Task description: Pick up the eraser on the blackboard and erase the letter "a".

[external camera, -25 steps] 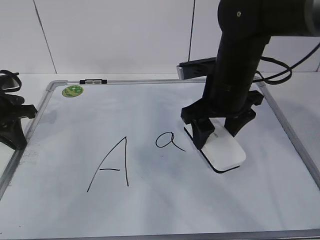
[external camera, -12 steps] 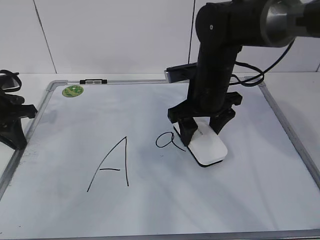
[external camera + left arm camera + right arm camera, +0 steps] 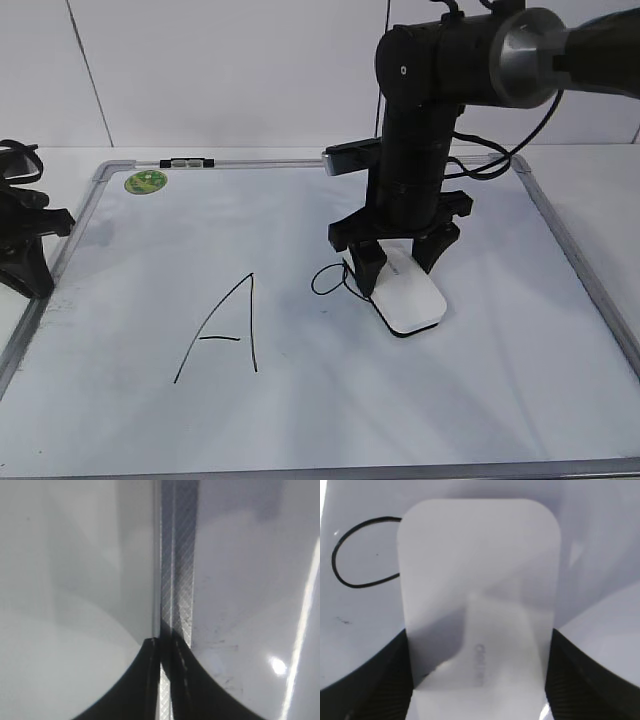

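Note:
My right gripper (image 3: 400, 262) is shut on the white eraser (image 3: 411, 298), pressing it flat on the blackboard (image 3: 130, 280). The eraser fills the right wrist view (image 3: 480, 590) between my two black fingers (image 3: 375, 680). The letter "a" (image 3: 328, 282) lies just left of the eraser; its loop and tail both still show. A capital "A" (image 3: 225, 330) is further left. My left gripper (image 3: 165, 680) is shut and empty, over the board's grey left frame (image 3: 177, 555); in the exterior view it sits at the left edge (image 3: 25, 245).
A round green sticker (image 3: 145, 182) and a small black-and-white clip (image 3: 186, 162) are at the board's back left corner. The grey frame (image 3: 575, 250) runs along the right. A black cable (image 3: 520, 150) trails behind the right arm.
My right gripper has lowered the eraser leftward onto the board, from above it to just right of the "a". The left arm has not moved.

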Action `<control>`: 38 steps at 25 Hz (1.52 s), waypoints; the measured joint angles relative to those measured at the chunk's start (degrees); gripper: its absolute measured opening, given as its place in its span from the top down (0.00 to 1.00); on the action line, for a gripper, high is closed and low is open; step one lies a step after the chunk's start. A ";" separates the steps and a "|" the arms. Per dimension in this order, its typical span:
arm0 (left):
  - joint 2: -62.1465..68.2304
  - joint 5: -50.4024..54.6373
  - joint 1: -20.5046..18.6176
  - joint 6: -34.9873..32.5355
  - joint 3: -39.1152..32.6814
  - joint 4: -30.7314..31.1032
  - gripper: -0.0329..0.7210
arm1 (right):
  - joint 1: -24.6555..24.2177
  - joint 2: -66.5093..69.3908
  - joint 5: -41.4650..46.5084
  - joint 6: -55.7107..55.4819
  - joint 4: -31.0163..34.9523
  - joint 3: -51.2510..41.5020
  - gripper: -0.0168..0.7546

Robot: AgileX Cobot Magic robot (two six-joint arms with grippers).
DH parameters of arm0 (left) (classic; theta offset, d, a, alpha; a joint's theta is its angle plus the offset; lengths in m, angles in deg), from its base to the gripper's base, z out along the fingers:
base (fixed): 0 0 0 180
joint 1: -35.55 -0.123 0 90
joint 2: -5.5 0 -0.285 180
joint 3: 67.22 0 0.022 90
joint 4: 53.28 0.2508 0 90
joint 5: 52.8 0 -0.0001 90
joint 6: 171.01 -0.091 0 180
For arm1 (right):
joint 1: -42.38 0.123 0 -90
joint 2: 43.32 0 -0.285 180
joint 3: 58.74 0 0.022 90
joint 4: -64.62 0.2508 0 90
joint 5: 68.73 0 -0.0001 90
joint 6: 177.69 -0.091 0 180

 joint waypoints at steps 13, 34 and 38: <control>0.00 0.00 0.00 0.00 0.00 0.00 0.92 | 4.47 0.12 -0.32 -0.23 -2.38 0.12 0.29; 0.00 0.00 0.00 0.00 0.00 -0.21 0.92 | 9.57 0.23 -0.81 -2.34 -5.42 0.24 0.29; 0.00 0.00 0.00 0.00 0.00 -0.21 0.92 | 9.53 0.23 -0.81 -2.56 -5.42 0.24 0.29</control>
